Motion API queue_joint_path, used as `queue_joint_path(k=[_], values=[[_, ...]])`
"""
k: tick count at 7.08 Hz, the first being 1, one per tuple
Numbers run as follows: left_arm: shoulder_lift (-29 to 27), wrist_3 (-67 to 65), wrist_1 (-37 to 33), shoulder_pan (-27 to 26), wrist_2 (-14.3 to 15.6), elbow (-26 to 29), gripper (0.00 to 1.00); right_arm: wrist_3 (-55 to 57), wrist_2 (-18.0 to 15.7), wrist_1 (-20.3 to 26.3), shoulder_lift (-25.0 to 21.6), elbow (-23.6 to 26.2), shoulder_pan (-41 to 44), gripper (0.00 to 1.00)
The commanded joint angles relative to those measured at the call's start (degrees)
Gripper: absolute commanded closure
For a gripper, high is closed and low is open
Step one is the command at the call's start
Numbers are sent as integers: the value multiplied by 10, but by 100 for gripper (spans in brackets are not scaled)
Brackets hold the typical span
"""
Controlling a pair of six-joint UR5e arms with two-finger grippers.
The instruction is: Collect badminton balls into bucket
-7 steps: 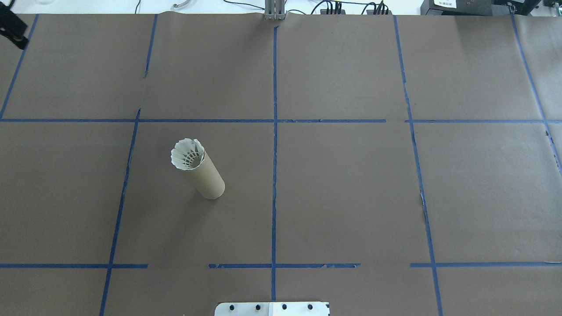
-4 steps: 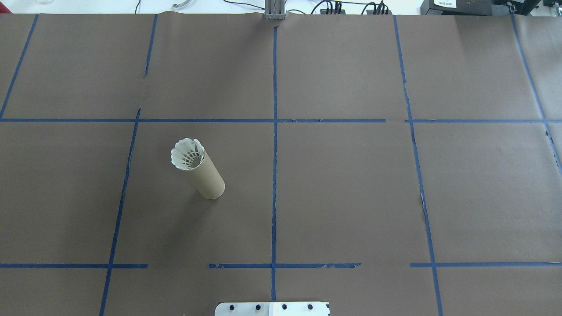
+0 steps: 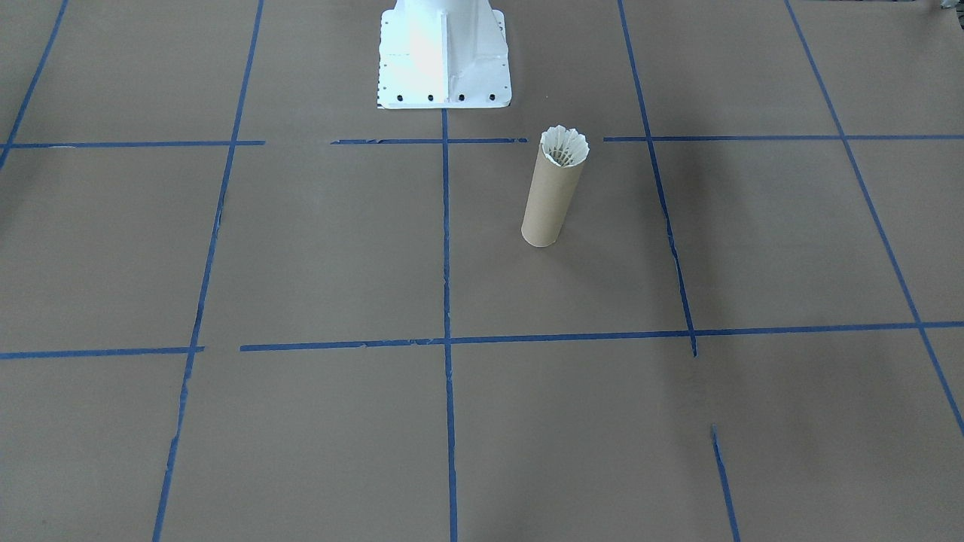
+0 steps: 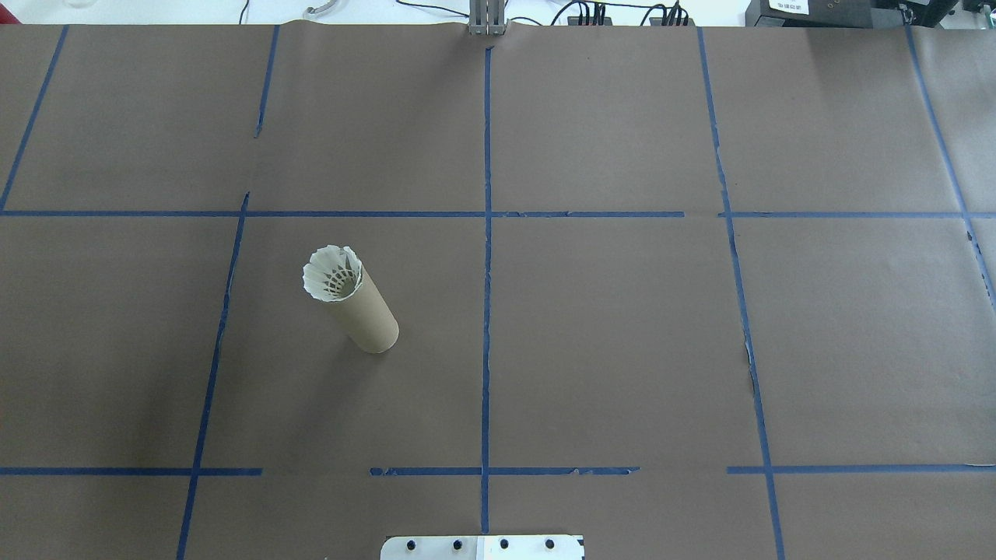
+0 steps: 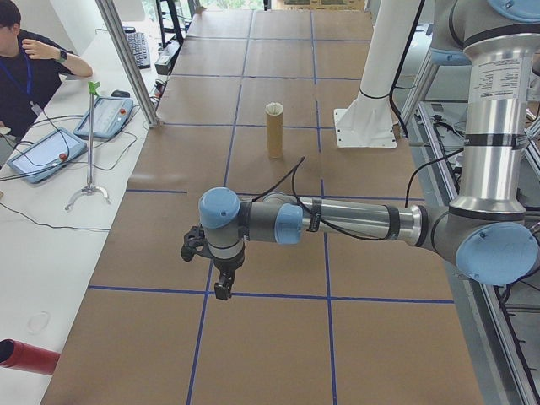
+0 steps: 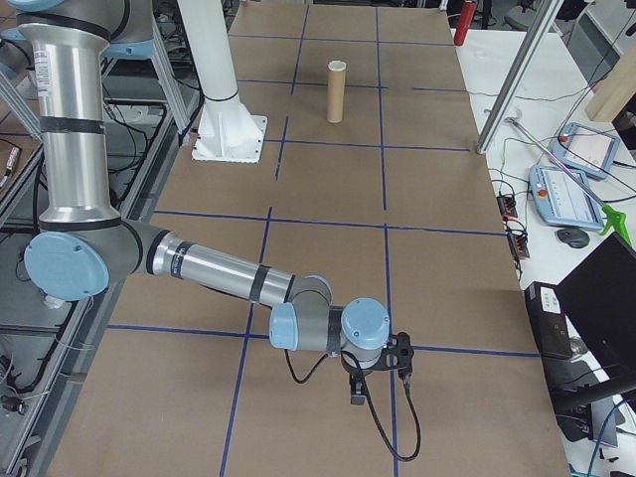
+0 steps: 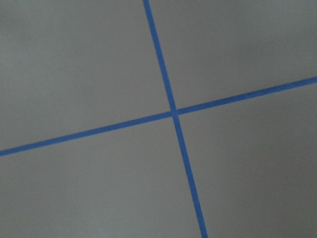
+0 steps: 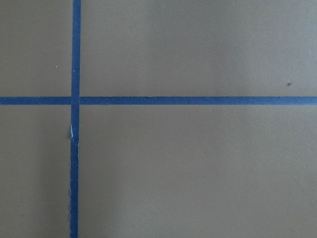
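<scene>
The bucket [image 4: 367, 313] is a tan cardboard tube standing upright left of the table's middle, also seen in the front-facing view [image 3: 548, 203]. A white badminton ball [image 4: 333, 274] sits in its mouth with the feather skirt sticking out [image 3: 565, 145]. No loose ball shows on the table. My left gripper [image 5: 221, 285] hangs low over the paper far from the tube, seen only in the left side view. My right gripper [image 6: 360, 391] hangs near the opposite end, seen only in the right side view. Whether either is open or shut, I cannot tell. Both wrist views show only brown paper and blue tape.
The white robot base [image 3: 444, 53] stands at the table's near middle edge. Blue tape lines [image 4: 486, 233] grid the brown paper. A person [image 5: 25, 67] sits beside tablets [image 5: 42, 156] on a white side bench. A metal post [image 5: 126, 59] rises at the table's edge.
A dark part of the left arm at the overhead view's top left corner one second ago has gone out of that view. The tube and ball have not moved.
</scene>
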Motion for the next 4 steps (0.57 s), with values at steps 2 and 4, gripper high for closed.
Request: queue_joint_path(k=[2, 4], values=[[7, -2, 7, -29, -47, 16, 0, -1, 0, 0, 0, 0, 0, 0], [9, -2, 7, -30, -49, 11, 0, 0, 0, 0, 0, 0, 0, 0]])
